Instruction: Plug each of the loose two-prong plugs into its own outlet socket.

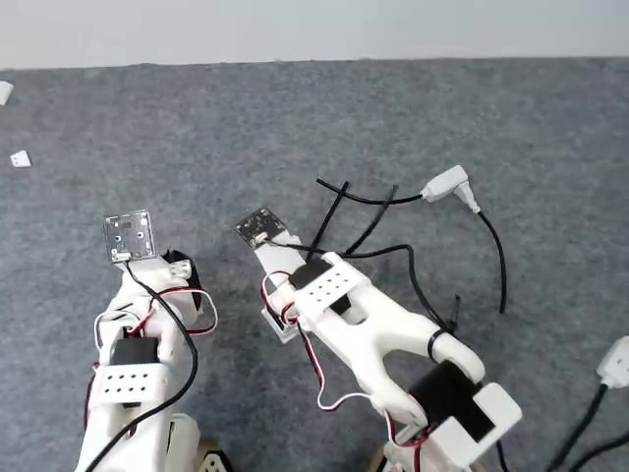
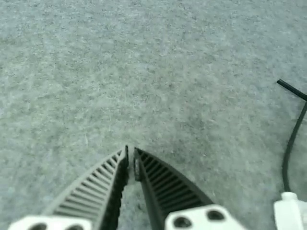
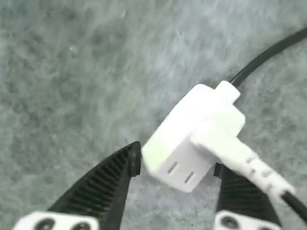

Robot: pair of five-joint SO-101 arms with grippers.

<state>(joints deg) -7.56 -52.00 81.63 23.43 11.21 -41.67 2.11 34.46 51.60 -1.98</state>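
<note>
Between the fingers of right gripper (image 3: 178,160): one white socket block (image 3: 192,139), gripped. Empty left gripper (image 2: 131,152) clenched. Two white connectors (image 1: 447,184) (image 1: 617,362) lie well clear.

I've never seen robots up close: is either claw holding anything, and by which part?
The right gripper pinches the white outlet socket across its sides, near the slotted face. The left gripper is shut on nothing.

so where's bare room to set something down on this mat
Free: the far strip of grey mat between back wall, left arm and right arm, bar two white scraps at its left end. Crowded: black cables loop between the right arm and the white plug, and a white block with cables sits at the right edge.
</note>
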